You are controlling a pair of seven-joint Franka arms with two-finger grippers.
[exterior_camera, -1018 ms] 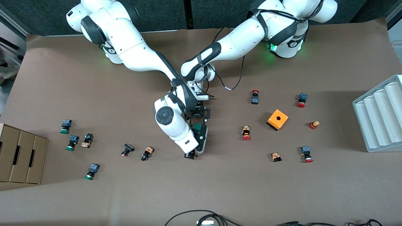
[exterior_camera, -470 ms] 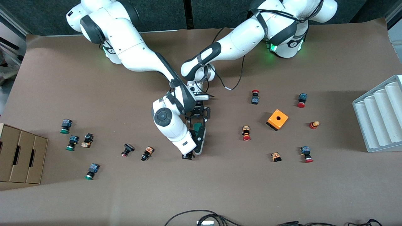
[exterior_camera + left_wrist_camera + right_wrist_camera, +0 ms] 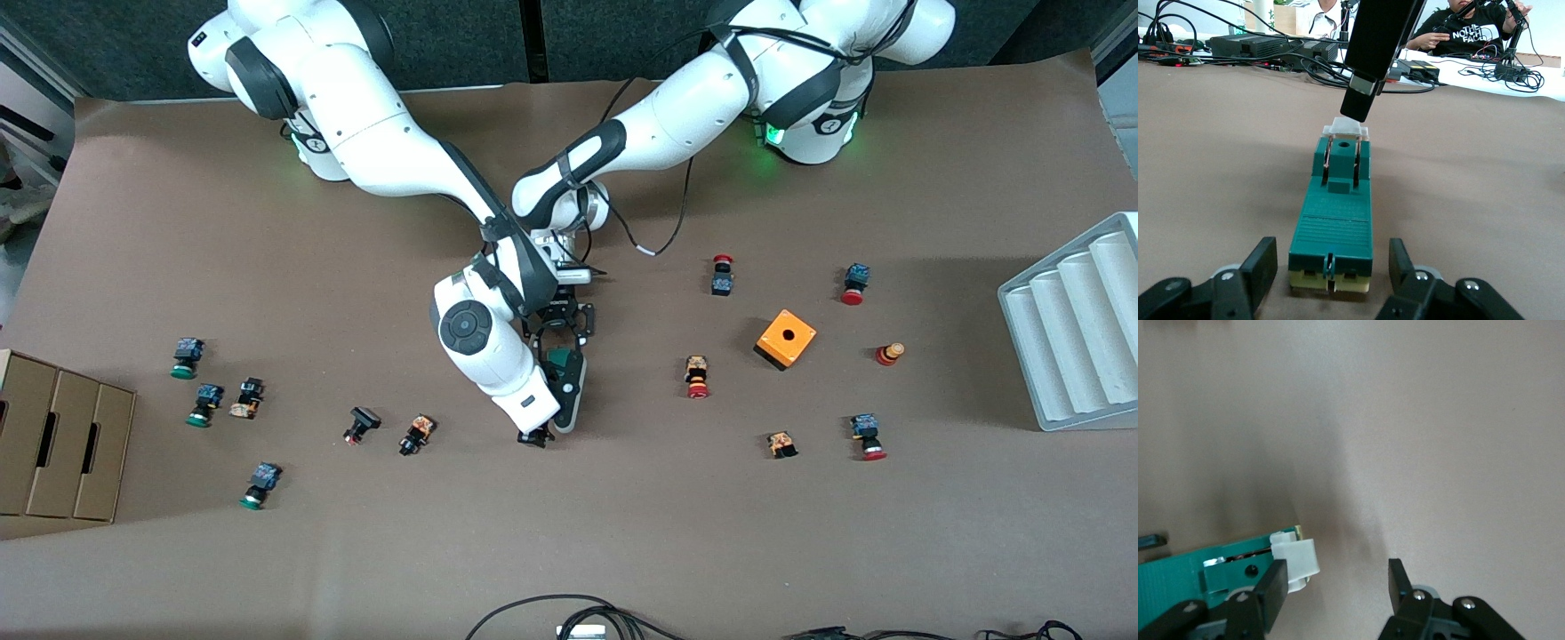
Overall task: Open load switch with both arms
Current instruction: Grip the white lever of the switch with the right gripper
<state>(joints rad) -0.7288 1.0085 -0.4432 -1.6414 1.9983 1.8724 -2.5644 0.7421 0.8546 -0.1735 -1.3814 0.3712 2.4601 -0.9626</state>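
Two tools shared the switch (image 3: 1335, 220) lying mid-desk (image 3: 622, 533): the left tool (image 3: 1330, 263) stood open at its green end without gripping it, while the right tool (image 3: 1338, 583), gaping, set one finger against the slider (image 3: 1298, 557).

Load switch (image 3: 564, 380): mid-table, lengthwise toward the front camera, between both grippers. Left gripper (image 3: 1331, 265) at its end toward the bases; right gripper (image 3: 1337, 583) at its sliding piece (image 3: 1296, 561), nearer the front camera. Box with hole (image 3: 786, 339): toward the left arm's end.
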